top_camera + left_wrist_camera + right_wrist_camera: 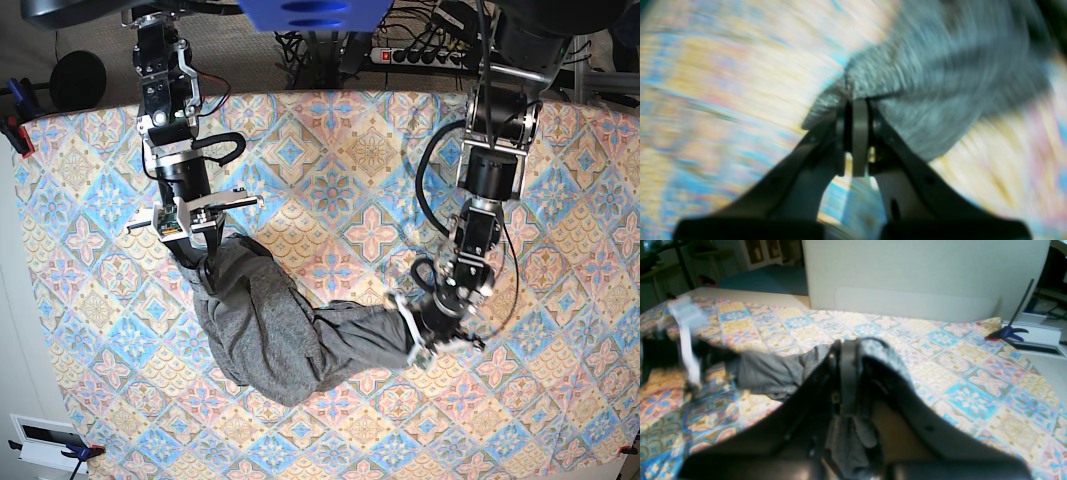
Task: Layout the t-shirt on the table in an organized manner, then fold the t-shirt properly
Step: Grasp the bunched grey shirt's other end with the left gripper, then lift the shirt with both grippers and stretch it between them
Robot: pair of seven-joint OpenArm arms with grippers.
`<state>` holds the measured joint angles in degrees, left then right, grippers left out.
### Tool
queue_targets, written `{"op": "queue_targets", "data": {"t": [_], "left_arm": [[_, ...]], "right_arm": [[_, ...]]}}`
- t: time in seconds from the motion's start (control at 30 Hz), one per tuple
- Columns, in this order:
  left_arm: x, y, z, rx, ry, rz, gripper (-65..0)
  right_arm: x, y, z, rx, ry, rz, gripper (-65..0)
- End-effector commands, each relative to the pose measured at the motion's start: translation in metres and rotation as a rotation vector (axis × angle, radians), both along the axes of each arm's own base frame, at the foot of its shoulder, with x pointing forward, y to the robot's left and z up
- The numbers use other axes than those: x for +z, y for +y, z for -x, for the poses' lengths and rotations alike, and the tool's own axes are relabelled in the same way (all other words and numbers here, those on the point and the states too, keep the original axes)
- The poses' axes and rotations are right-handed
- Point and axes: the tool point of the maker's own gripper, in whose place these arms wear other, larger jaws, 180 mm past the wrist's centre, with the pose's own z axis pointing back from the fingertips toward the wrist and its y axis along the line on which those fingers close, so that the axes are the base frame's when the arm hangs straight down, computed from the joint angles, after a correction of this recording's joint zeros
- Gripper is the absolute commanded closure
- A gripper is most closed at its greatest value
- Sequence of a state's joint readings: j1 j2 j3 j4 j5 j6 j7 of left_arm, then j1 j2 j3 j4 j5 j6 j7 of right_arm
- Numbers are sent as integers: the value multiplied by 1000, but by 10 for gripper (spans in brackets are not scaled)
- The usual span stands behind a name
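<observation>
While both grippers pinch the shirt [275, 335], it lies bunched mid-table [350, 150] | left gripper [412, 338] pressed shut on one end of the cloth | right gripper [207, 268] pressed shut on the other end | risk: pulling apart too fast may slip a thin pinch, or drag the tablecloth itself.

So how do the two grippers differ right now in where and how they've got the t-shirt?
The right gripper pinches the t-shirt at its upper end, on the base view's left; the left gripper pinches the far tip of a long stretch of it on that view's right. The right wrist view is sharp, the left wrist view smeared with motion. Both are shut on the fabric, over the table.
</observation>
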<state>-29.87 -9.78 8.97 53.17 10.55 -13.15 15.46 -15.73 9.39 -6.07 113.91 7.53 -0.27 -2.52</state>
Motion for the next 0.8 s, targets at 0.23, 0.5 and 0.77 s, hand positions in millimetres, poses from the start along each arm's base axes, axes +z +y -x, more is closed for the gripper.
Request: {"op": "queue_targets", "data": {"t": [0.23,0.5,0.77], "left_arm": [[50,-2,-29,72,-118,129,0],[55,12,-32,163,-148,123,0],[115,-4,-29,126,-315,144,0]], "right_arm": [[16,6,1,18,-59,-15,0],[14,24,5,65,-51,-31,0],[20,14,-1,42,-72,-14,0]]}}
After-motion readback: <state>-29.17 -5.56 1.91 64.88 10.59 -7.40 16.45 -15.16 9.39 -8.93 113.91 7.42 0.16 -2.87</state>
